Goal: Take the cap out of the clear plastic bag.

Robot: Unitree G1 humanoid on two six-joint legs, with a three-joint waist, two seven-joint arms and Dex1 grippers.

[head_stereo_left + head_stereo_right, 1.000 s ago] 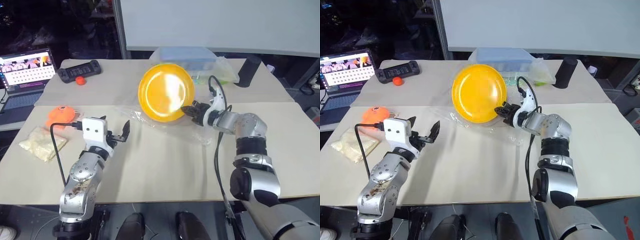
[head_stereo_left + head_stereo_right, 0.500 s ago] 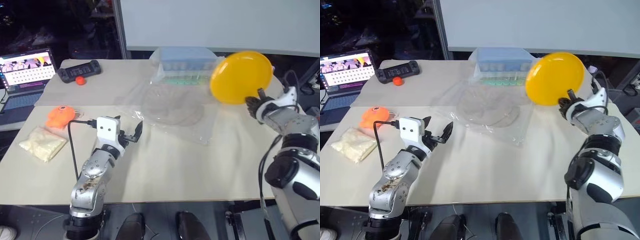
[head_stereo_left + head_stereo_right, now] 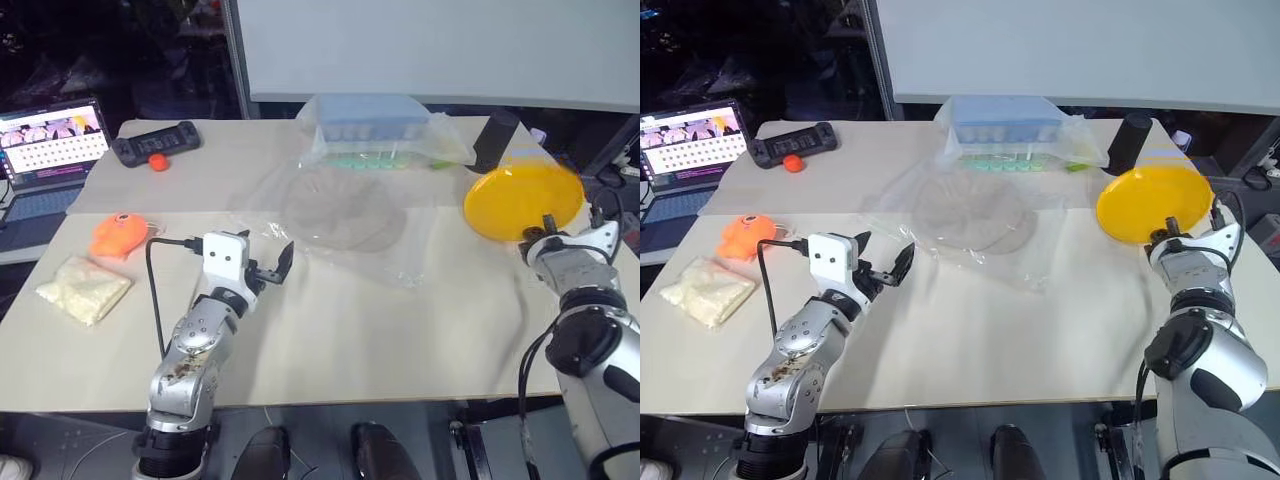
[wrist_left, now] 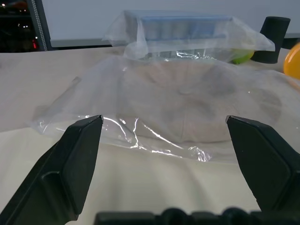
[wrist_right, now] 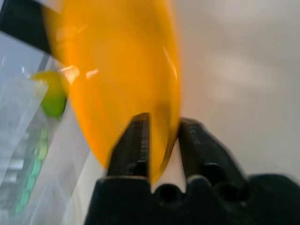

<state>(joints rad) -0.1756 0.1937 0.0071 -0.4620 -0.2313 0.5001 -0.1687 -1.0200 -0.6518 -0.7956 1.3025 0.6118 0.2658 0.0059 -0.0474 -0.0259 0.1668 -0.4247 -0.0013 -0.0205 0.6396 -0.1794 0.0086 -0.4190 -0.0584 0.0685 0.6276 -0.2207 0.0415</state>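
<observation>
The beige cap (image 3: 345, 208) lies flat inside the clear plastic bag (image 3: 392, 258) at mid-table; in the left wrist view the cap (image 4: 201, 101) shows through the crinkled bag (image 4: 70, 110). My left gripper (image 3: 268, 268) is open and empty, just short of the bag's near left edge and pointing at it; its own view places the left gripper (image 4: 163, 119) facing the bag. At the right side my right gripper (image 3: 545, 232) is shut on the rim of a yellow plate (image 3: 520, 200), held tilted low over the table. The right wrist view shows the right gripper (image 5: 164, 124) with the plate (image 5: 122, 70) rim between its fingers.
A blue-lidded box (image 3: 370, 125) in clear wrap stands behind the bag, a black cylinder (image 3: 495, 140) to its right. An orange toy (image 3: 122, 232) and a bag of white grains (image 3: 82, 288) lie at the left. Far left: a black controller (image 3: 155, 138), a red ball (image 3: 158, 162), a laptop (image 3: 50, 140).
My right arm swung the yellow plate from over the bag out to the right and lowered it, uncovering the cap in the bag. The left gripper edged slightly toward the bag.
</observation>
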